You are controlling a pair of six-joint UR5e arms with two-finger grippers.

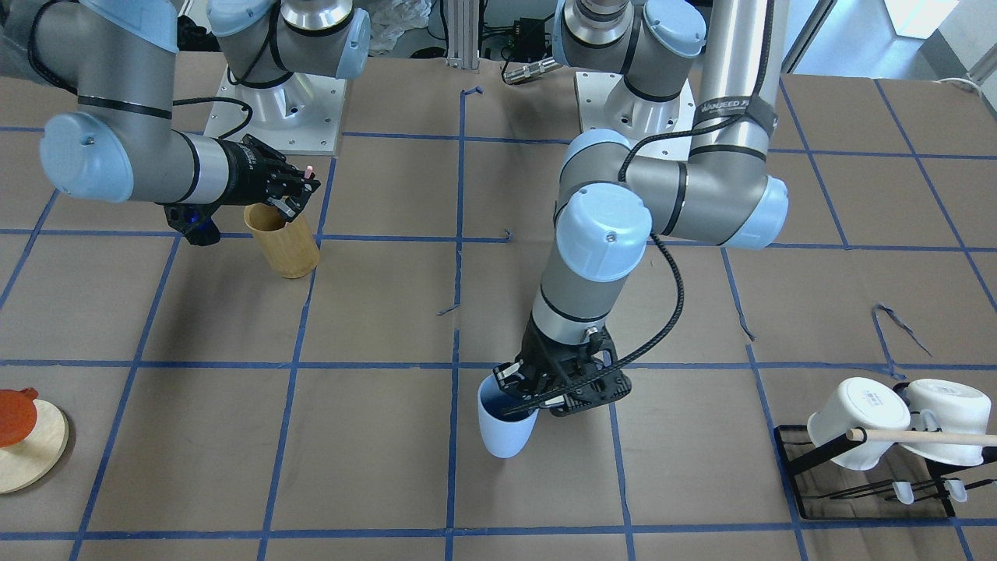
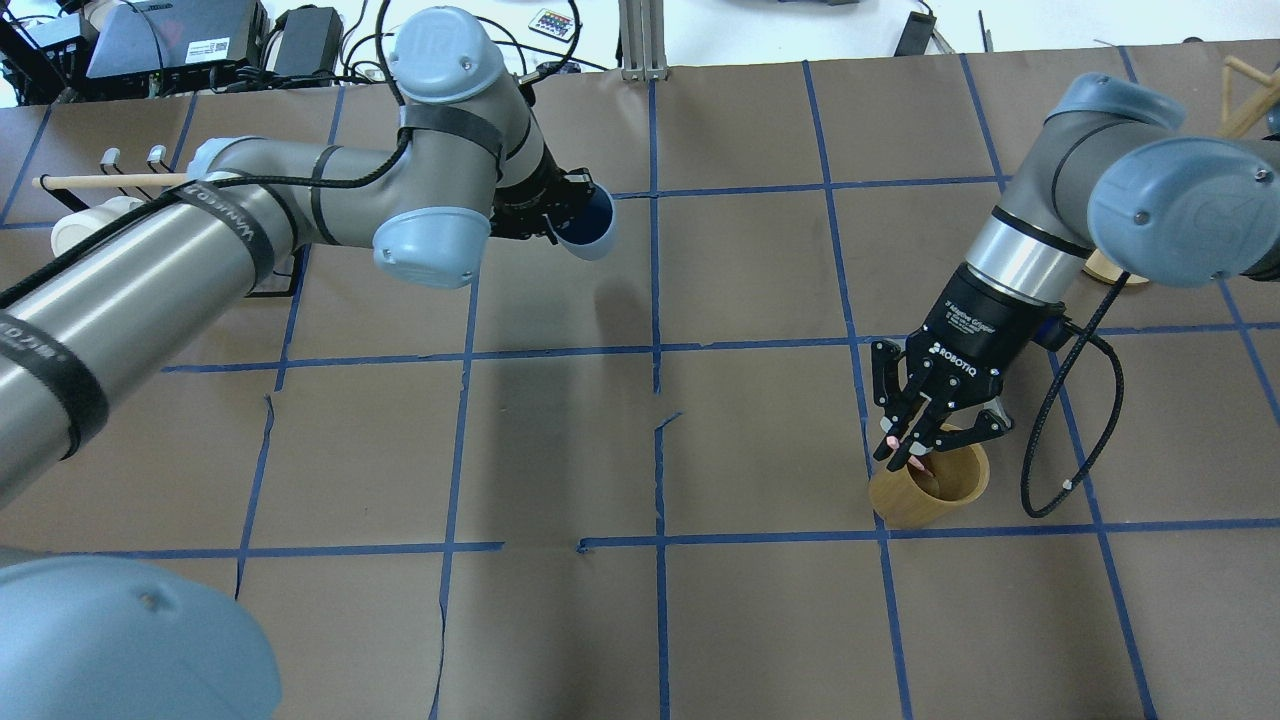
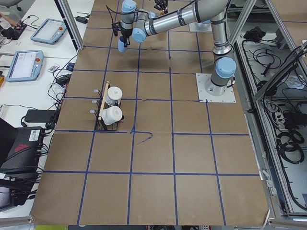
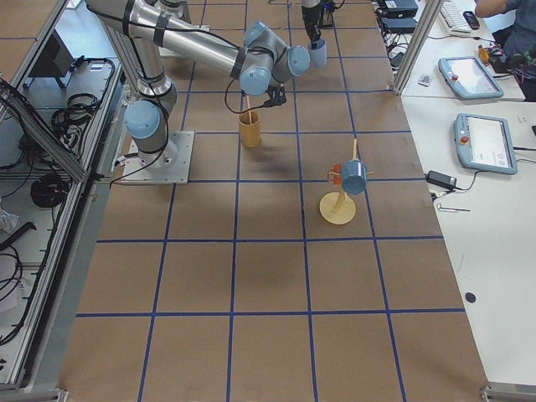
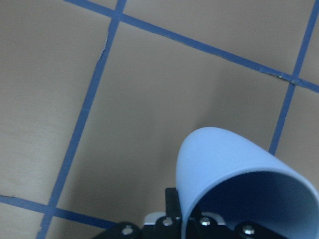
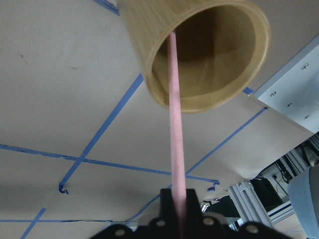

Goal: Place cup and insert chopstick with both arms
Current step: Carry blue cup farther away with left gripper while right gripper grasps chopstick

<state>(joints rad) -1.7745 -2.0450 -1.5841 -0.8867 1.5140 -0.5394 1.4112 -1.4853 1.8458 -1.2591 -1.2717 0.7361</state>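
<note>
My left gripper [image 1: 520, 393] is shut on the rim of the light blue cup [image 1: 506, 430], one finger inside it. It holds the cup slightly tilted, low over the table's far middle [image 2: 590, 222]. I cannot tell whether the base touches the table. The cup fills the lower right of the left wrist view [image 5: 234, 164]. My right gripper [image 2: 912, 455] is closing on the pale pink chopstick [image 6: 174, 124] above the tan bamboo cylinder [image 2: 930, 485]. The stick's lower end is inside the cylinder's mouth [image 6: 199, 50]. Its top end pokes out above the fingers [image 1: 309, 168].
A black rack [image 1: 787, 460] with two white mugs [image 1: 857, 425] and a light wooden rod [image 1: 919, 438] stands on my left side. A wooden stand on a round base [image 1: 23, 460] carries an orange cup [image 1: 14, 414] on my right side. Blue tape lines grid the brown table.
</note>
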